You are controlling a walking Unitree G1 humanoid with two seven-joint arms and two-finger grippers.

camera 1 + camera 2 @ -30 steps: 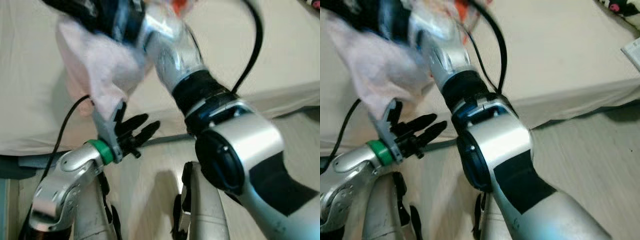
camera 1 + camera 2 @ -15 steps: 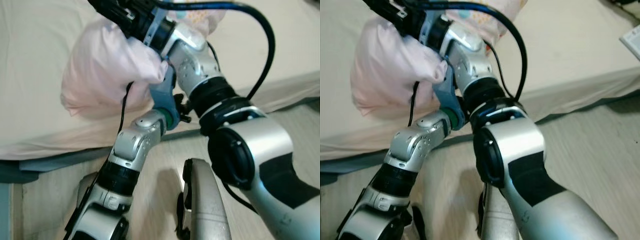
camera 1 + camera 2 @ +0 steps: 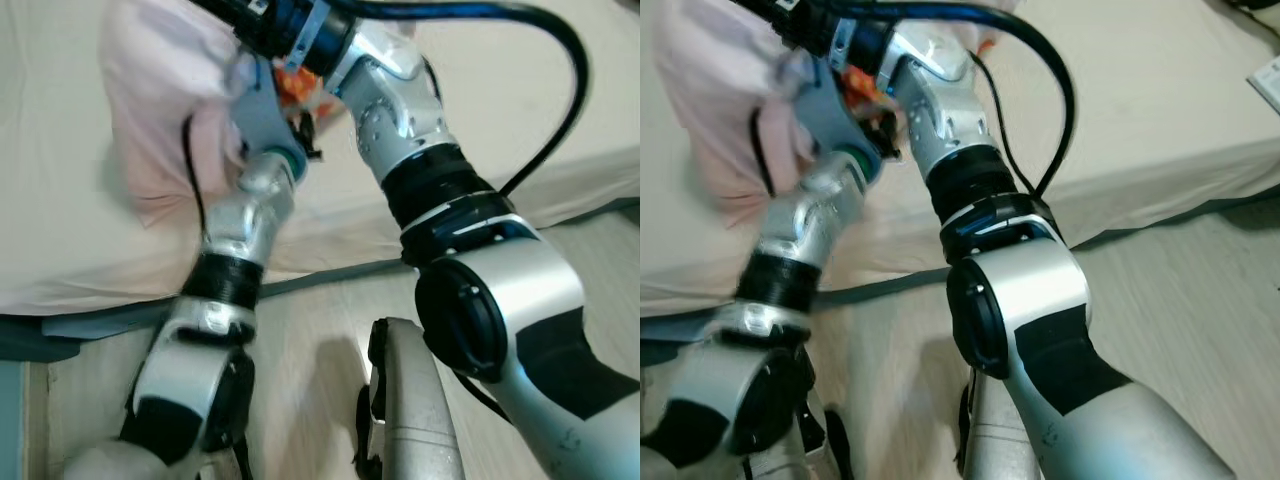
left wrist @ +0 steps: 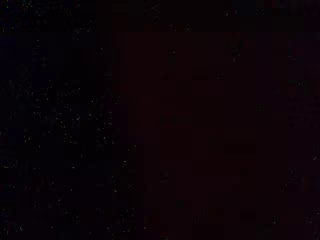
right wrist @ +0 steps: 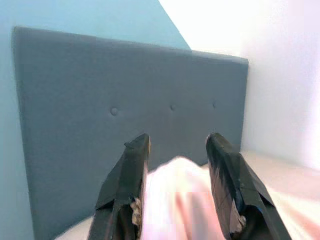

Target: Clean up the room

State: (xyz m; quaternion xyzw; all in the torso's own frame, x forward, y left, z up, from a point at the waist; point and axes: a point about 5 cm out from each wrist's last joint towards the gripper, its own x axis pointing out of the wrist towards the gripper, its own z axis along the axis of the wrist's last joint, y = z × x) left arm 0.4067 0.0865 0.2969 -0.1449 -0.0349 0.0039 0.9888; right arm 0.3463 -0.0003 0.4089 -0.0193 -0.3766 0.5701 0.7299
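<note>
Pink pillow (image 5: 185, 200) between right gripper (image 5: 177, 150) fingers above bed (image 3: 60, 220), grey headboard (image 5: 75, 100) ahead; left gripper's state unclear.

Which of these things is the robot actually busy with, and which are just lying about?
Busy with:
- pink pillow, on the bed
- right gripper, fingers around the pillow
- left gripper, pushed into the pillow

Just there:
- grey headboard
- wooden floor
- white paper on the bed, to the right
</note>
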